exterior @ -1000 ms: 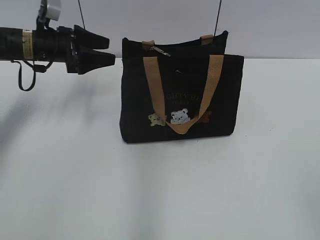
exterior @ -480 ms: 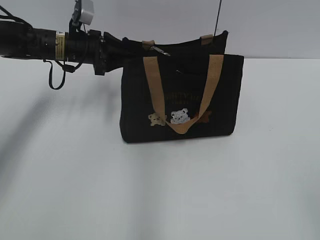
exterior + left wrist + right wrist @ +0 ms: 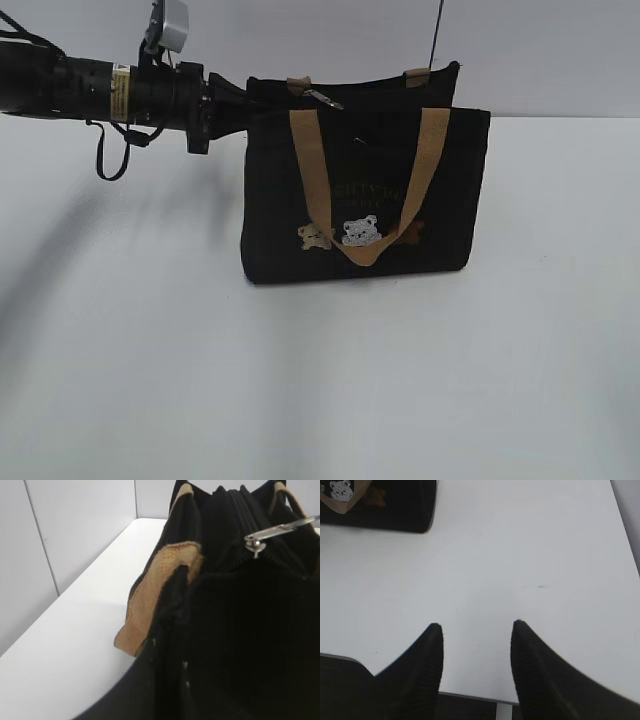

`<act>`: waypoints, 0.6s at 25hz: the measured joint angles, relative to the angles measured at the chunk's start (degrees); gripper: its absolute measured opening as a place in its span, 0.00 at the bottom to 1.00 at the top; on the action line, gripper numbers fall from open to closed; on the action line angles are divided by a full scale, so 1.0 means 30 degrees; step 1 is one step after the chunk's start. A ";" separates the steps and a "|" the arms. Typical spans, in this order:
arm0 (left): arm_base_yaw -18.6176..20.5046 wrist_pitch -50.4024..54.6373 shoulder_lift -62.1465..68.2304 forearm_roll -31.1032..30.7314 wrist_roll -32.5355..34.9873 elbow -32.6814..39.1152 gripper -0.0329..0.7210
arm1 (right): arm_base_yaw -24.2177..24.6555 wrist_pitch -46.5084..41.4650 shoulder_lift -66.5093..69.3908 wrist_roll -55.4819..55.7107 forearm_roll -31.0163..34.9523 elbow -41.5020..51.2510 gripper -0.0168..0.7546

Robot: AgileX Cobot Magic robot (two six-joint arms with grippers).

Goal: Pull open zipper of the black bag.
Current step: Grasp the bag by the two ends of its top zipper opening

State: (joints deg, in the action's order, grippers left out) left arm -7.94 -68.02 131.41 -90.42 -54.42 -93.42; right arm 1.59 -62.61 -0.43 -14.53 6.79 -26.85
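Observation:
The black bag stands upright on the white table, with tan handles and bear patches on its front. The zipper pull is a silvery tab lying on the top edge near the left handle. My left gripper reaches in level from the left, with its jaws shut on the bag's upper left end. In the left wrist view the zipper pull lies ahead at the upper right, beyond a folded tan handle; the fingers blend into the black fabric. My right gripper hangs open over bare table, away from the bag.
The white table runs wide in front of the bag and to both sides. A pale wall stands close behind the bag. The table's near edge shows just below my right gripper. A loose cable loop hangs under the left arm.
My left gripper came in from the left to the bag's upper left end and its jaws closed there. The bag shifted very slightly right. The right gripper has not moved.

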 joint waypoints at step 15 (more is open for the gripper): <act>0.0000 -0.0308 0.0000 -0.0170 0.0000 0.0000 0.08 | 0.0000 0.0000 0.0000 -0.0086 -0.0990 0.0000 0.46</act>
State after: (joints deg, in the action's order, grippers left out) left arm -7.94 -68.94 131.41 -90.93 -54.42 -93.42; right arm 1.59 -62.61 -0.43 -14.79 3.82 -26.85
